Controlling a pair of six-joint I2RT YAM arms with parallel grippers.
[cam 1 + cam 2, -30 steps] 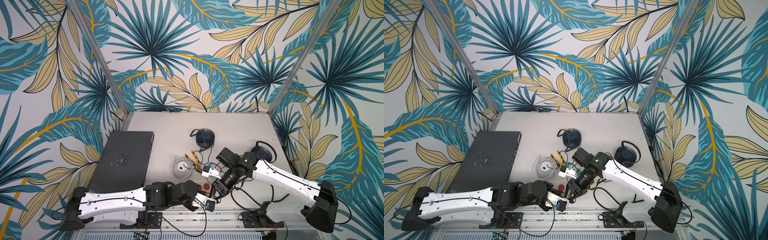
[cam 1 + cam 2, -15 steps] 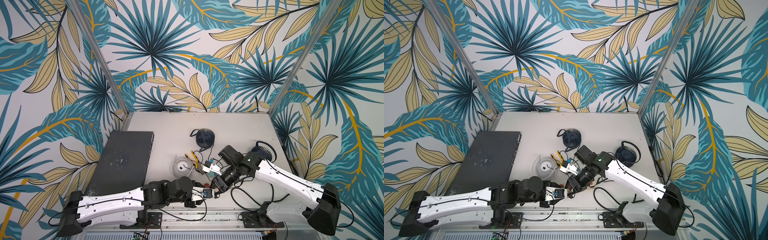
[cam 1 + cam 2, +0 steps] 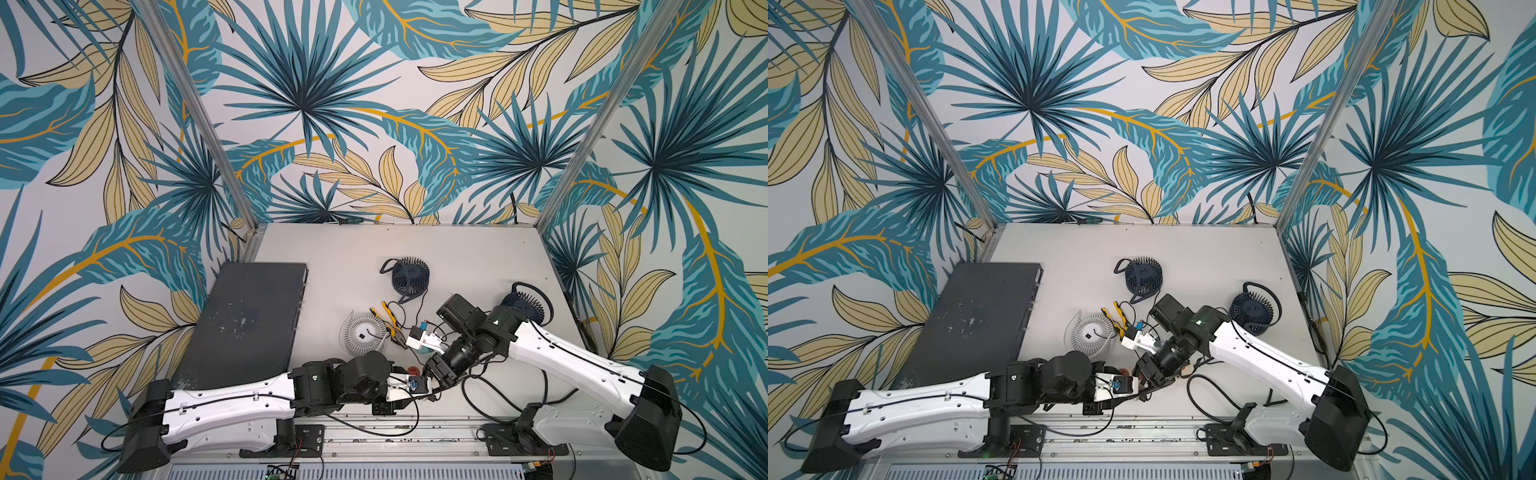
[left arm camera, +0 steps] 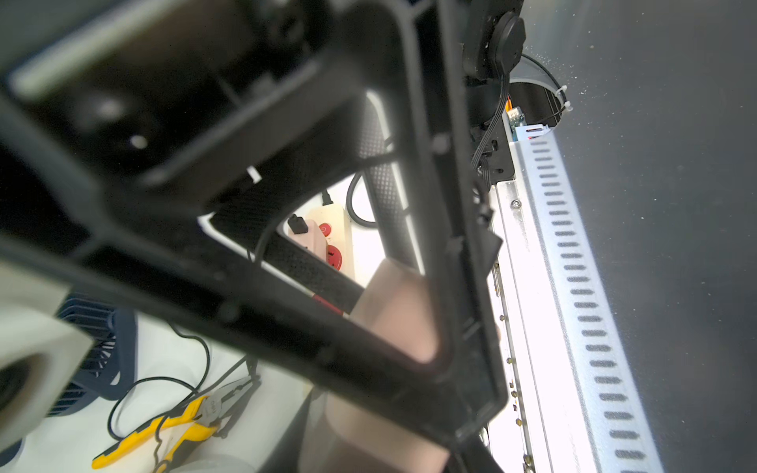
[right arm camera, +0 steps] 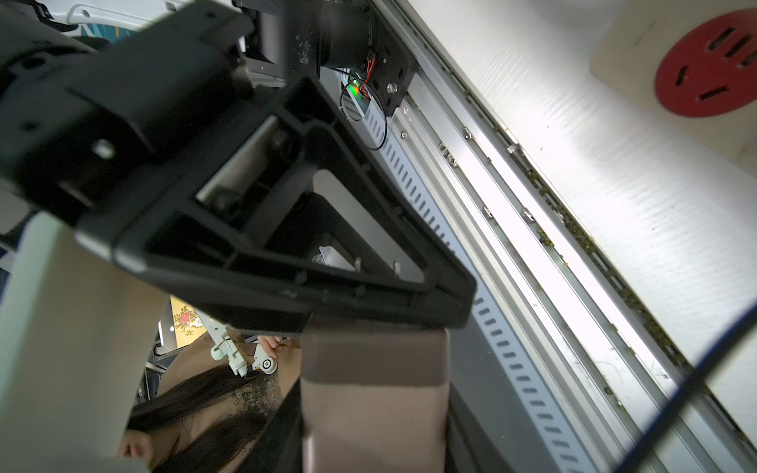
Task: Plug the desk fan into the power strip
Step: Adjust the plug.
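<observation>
A dark flat panel (image 3: pixel 249 320) lies along the left side of the table (image 3: pixel 478 257). The left arm reaches in low from the front left. The left gripper (image 3: pixel 413 387) sits near the front rail at mid-table. Its wrist view shows the fingers (image 4: pixel 393 311) standing apart, with table and cable visible in the gap and nothing held. Behind it a white fan (image 3: pixel 365 332) lies flat, with yellow-handled pliers (image 3: pixel 390 322) just beside its right rim. The power strip (image 4: pixel 344 237) lies at front centre beneath both grippers. It is largely hidden in both top views, where only a red socket (image 3: pixel 411 369) shows. The left wrist view shows its cream end with a red button (image 4: pixel 324 229), a black plug (image 4: pixel 298 224) seated beside that button, and a black cord (image 4: pixel 356 200) leaving the end. Which fan that plug belongs to cannot be determined. A dark blue fan (image 3: pixel 409 278) sits farther back at centre. The right gripper (image 3: pixel 437 373) angles down just right of the left one, over the strip. Its pads (image 5: pixel 372 389) are parted, with a pale block held between them. A second dark blue fan (image 3: pixel 524 305) sits behind the right arm.
</observation>
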